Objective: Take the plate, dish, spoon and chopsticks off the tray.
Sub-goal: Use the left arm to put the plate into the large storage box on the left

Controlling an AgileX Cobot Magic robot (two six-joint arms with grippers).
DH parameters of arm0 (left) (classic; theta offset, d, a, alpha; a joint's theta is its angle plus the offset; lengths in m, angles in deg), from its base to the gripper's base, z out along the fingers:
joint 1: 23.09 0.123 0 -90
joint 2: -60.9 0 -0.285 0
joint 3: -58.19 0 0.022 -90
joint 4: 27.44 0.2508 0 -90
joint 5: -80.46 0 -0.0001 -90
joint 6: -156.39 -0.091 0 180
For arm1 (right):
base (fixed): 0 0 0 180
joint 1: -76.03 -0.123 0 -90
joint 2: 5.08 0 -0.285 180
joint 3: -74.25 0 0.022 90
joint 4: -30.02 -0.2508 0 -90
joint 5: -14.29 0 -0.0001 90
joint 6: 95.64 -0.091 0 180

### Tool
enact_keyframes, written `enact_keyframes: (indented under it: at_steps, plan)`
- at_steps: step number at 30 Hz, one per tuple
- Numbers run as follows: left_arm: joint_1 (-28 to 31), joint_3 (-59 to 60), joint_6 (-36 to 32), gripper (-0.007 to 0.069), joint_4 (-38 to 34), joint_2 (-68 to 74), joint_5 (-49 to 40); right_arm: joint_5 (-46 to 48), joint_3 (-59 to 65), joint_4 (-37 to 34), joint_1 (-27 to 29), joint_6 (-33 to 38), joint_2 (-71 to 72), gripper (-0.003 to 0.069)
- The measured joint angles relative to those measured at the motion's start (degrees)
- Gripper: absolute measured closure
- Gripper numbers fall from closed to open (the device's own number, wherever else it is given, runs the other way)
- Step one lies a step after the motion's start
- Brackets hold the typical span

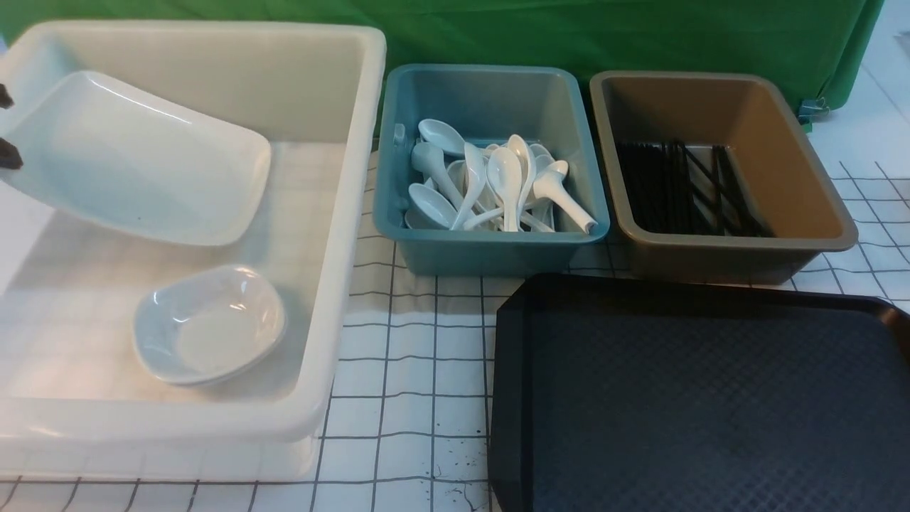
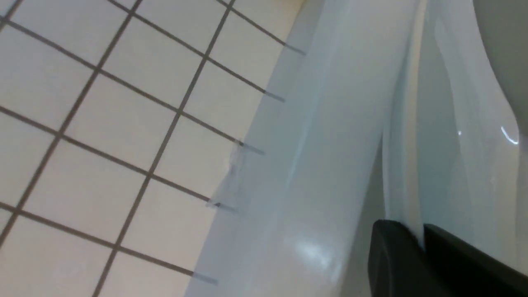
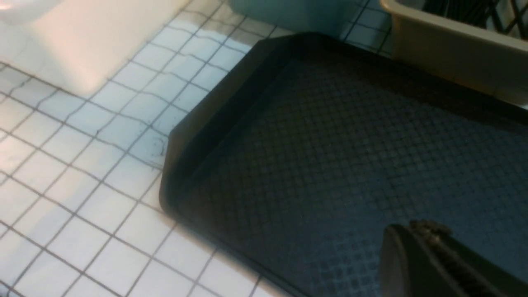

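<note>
Here the left claw (image 2: pixel 416 239) pinches the tilted plate's (image 1: pixel 135 160) rim

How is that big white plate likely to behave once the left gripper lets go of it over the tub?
The plate looks glossy and rigid, so it will probably slide rather than stick. The left gripper pinches only its rim, and it hangs tilted, so it may drop edge-first into the white tub. It could skid toward the small dish and clink; likely chippable.

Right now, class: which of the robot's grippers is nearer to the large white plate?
Left. The left gripper is clamped on the plate rim over the white tub; the right gripper hangs over the tray.
</note>
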Motion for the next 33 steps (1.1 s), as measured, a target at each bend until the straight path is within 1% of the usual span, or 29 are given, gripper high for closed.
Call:
enact_keyframes:
  at_steps: [1, 5, 10, 12, 16, 27, 33]
  plan:
    - [-0.76, -0.05, -0.73, 0.0611, 1.75, 0.00, -0.25, -0.77, 0.00, 0.00, 0.00, -0.11, 0.00, 0.0629]
    - [-2.33, -0.15, -2.77, 0.0605, 4.90, 0.00, -1.59, -1.81, 0.00, 0.00, 0.00, -0.43, 0.00, 0.0629]
    - [-2.44, -0.50, -3.31, 0.0600, 6.63, 0.00, -3.45, -1.75, 0.00, 0.00, 0.00, -1.22, 0.00, 0.0627]
    - [-2.81, -0.61, -3.31, 0.0596, 9.57, -0.05, -5.13, -1.75, 0.00, 0.00, 0.00, -1.30, 0.00, 0.0627]
    - [-3.15, -0.61, -3.31, 0.0590, 12.65, -0.28, -6.77, -1.75, 0.00, 0.00, 0.00, -1.37, 0.00, 0.0627]
    - [-4.05, -0.64, -3.95, 0.0583, 15.56, -0.45, -8.97, -1.75, 0.00, 0.00, 0.00, -1.37, 0.00, 0.0625]
    - [-4.11, -0.64, -3.93, 0.0579, 15.87, -0.45, -9.12, -1.75, 0.00, 0.00, 0.00, -1.37, 0.00, 0.0625]
